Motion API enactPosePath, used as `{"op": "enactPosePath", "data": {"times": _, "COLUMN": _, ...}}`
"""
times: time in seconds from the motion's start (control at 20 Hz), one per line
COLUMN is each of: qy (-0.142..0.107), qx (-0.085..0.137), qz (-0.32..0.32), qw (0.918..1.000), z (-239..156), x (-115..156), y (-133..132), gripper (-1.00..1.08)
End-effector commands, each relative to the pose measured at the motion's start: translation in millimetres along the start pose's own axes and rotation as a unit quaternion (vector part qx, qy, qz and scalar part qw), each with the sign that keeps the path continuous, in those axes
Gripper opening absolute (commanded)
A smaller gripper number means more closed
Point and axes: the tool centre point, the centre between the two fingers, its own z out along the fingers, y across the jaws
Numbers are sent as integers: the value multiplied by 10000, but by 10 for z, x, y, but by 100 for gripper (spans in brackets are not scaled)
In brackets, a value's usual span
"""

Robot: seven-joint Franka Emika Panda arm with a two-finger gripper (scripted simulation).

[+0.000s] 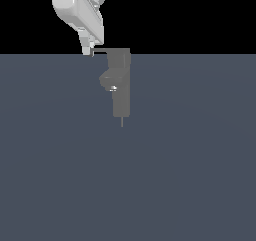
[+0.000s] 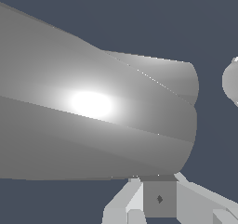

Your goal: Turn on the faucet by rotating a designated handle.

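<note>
Flat slate-blue ground fills the lower scene under a black backdrop. From above, the white robot arm reaches down, ending in the gripper, whose tips sit at the line where black meets blue. Just beside the fingertips, on the exterior view's right, the thin dark handle runs level from the boxy top of the faucet, its free end touching or almost touching the gripper. Below the hand and to that same side, the grey column stands upright, its stubby spout carrying a bright glint. Up close, the wrist view shows a broad grey surface with a white highlight, and pale finger parts at the frame edge. Whether the fingers are spread or closed cannot be told.
</note>
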Motion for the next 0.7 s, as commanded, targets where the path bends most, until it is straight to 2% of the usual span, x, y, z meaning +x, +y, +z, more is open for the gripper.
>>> {"op": "enactPosePath", "data": {"times": 0.0, "qy": 8, "qx": 1, "qz": 0, "qw": 10000, "z": 0, "x": -1, "y": 2, "gripper": -100}}
{"op": "enactPosePath", "data": {"times": 0.65, "qy": -4, "qx": 27, "qz": 41, "qw": 10000, "z": -33, "x": 878, "y": 40, "gripper": -100}}
